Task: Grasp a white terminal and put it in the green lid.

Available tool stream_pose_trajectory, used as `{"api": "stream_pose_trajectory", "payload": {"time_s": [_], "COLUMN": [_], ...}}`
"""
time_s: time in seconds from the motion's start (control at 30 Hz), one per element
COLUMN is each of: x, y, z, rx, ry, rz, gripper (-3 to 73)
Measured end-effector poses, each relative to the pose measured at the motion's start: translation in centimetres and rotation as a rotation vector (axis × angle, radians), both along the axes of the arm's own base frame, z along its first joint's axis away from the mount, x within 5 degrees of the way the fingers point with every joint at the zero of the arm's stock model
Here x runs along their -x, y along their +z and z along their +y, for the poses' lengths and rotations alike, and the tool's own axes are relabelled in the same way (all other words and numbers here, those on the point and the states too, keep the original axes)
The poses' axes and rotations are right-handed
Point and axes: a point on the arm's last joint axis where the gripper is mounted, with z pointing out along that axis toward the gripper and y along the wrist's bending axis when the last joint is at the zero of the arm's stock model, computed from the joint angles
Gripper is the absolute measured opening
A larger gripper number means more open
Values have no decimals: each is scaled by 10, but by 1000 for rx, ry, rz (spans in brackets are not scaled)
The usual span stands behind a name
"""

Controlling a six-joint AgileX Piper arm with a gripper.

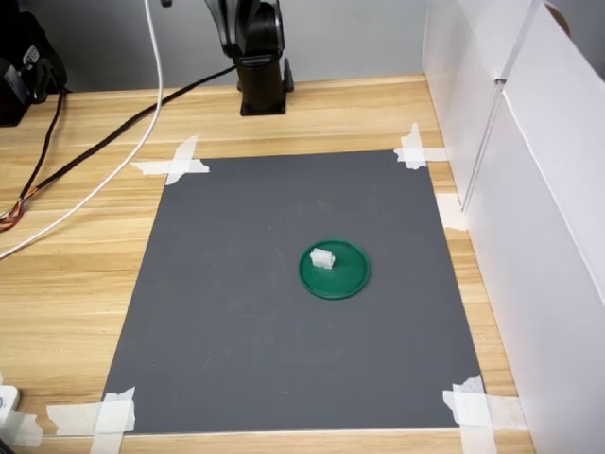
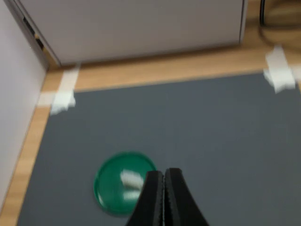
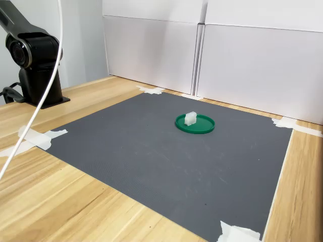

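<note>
Now the blocky translucent white terminal (image 1: 322,257) sits inside the flat round green lid (image 1: 345,281), while the black tool (image 2: 164,176) hangs closed and empty.

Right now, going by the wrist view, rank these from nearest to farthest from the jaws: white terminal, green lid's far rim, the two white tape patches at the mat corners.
1. The tiny translucent-white plastic terminal, inside the flat round dark-green plastic lid, beside the shut gripper.
2. The lid's far rim, just beyond.
3. The two white tape patches, far off at opposite mat corners; too close to call.
</note>
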Motion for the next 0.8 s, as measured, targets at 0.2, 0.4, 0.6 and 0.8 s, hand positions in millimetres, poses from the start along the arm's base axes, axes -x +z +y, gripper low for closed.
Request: {"api": "stream_pose_trajectory", "payload": {"time_s": [0.2, 0.4, 0.6, 0.8], "x": [31, 50, 60, 63], "y": [-48, -70, -87, -109], "z": [-4, -6, -8, -8], "rx": [-1, -5, -9, -4], "ry": [-1, -1, -1, -1], "rz": [25, -2, -31, 1], "gripper": [-20, -20, -21, -21]}}
